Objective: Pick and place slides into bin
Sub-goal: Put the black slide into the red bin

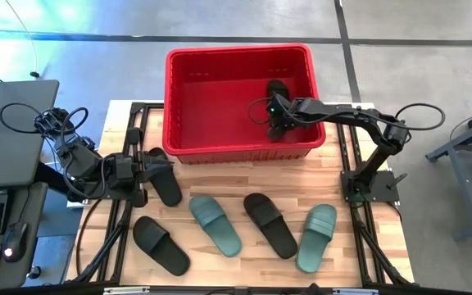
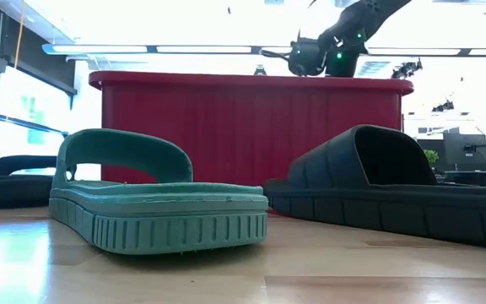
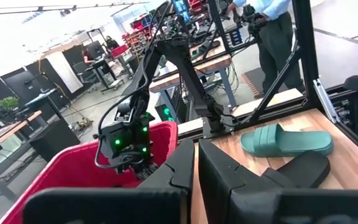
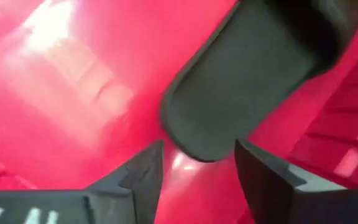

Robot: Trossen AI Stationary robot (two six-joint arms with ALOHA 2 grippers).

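Observation:
The red bin (image 1: 187, 98) stands at the table's far side. One black slide (image 1: 279, 88) lies on the bin's floor by its right wall. My right gripper (image 4: 197, 162) is open inside the bin, just above that slide's end (image 4: 197, 140), fingertips on either side and apart from it. It also shows above the bin's rim in the low view (image 2: 319, 55). My left gripper (image 3: 194, 171) is shut at the table's left, over the far end of another black slide (image 1: 166, 182). Two green slides (image 1: 215, 224) (image 1: 316, 236) and three black slides (image 1: 161, 244) (image 1: 270, 223) lie flat on the table. My left gripper is over the strap end of the black slide (image 1: 158, 168) at the table's left. It does not touch it.
The wooden table (image 1: 244, 176) has dark frame rails along its left and right edges. A desk with a keyboard stands off the table's left side. In the left wrist view a person (image 3: 278, 37) stands in the room beyond the table.

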